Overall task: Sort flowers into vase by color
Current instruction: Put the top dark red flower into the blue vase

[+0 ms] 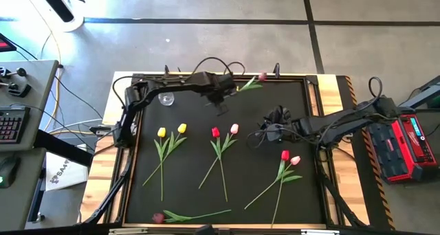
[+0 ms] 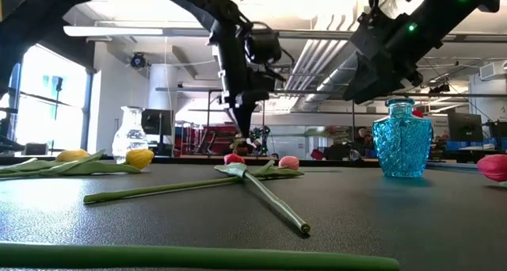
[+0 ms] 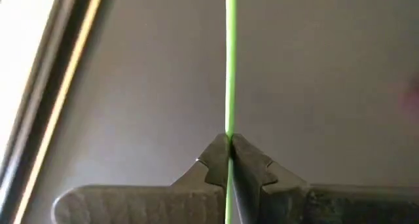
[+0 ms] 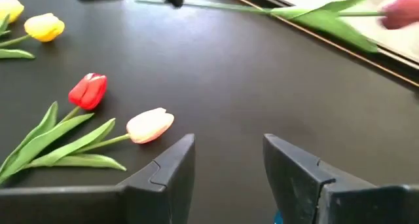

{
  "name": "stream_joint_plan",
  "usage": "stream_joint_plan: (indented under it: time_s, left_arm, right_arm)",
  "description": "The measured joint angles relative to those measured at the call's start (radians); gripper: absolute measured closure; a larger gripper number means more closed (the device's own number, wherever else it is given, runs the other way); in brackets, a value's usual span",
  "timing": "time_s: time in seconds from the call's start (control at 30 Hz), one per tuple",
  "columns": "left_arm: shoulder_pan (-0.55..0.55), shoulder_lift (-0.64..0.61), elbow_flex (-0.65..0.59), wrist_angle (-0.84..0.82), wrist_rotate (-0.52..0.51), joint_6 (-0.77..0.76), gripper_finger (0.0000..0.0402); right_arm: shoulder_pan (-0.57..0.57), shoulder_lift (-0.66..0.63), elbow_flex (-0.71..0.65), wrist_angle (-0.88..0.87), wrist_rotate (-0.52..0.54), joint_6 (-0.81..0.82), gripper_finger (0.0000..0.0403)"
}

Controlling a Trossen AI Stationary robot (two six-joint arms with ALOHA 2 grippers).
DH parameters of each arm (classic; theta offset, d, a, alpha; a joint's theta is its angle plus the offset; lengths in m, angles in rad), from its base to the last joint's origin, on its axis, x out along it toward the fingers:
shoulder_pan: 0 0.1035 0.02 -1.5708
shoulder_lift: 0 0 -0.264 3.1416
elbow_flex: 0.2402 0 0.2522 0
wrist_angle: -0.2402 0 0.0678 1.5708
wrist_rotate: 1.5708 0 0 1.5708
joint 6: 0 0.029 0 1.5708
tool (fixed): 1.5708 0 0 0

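My left gripper [image 1: 221, 108] hangs over the far middle of the black mat, shut on the thin green stem [image 3: 230, 67] of a flower. That flower's dark pink head [image 1: 262, 77] is at the mat's far edge, with its leaf [image 4: 327, 18] beside it. My right gripper [image 4: 229, 164] stands open right of centre with nothing between its fingers. It hovers above a blue glass vase [image 2: 404, 140], which the arm hides in the high view. A clear glass vase [image 1: 165, 99] stands at the far left. Yellow [image 1: 172, 130], red and pink [image 1: 224, 130] tulips lie flat on the mat. My left gripper pinches the flower's bare stem [image 3: 230, 133] between its two fingertips, well away from the head. The fingers come from above, slanting steeply down. From the fingertips the stem runs on straight toward the head at the mat's far edge [image 4: 399, 11].
Another red and pink pair [image 1: 289, 157] lies near the right side, and a dark maroon flower [image 1: 158, 218] lies along the near edge. A raised frame [image 1: 316, 91] rims the mat. Bare mat lies between the flower pairs and under my left gripper.
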Motion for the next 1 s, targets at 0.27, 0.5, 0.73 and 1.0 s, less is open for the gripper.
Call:
stream_joint_plan:
  time_s: [0.27,0.5,0.73,1.0]
  left_arm:
    - [-0.004,-0.117,0.002,0.095,-0.053,0.002,0.0401]
    - [-0.011,-0.184,-0.096,0.255,-0.048,-0.008,0.0401]
    - [-0.035,-0.245,-0.399,0.552,-0.014,-0.034,0.0401]
    - [-0.091,-0.342,-0.637,0.922,-0.014,-0.027,0.0401]
  right_arm:
    - [0.049,-0.007,0.000,-0.094,0.061,0.052,0.0236]
    - [0.109,-0.007,0.000,-0.156,0.074,0.106,0.0236]
    - [0.177,-0.007,0.000,-0.217,0.133,0.180,0.0236]
    - [0.178,-0.007,0.000,-0.121,0.140,0.167,0.0236]
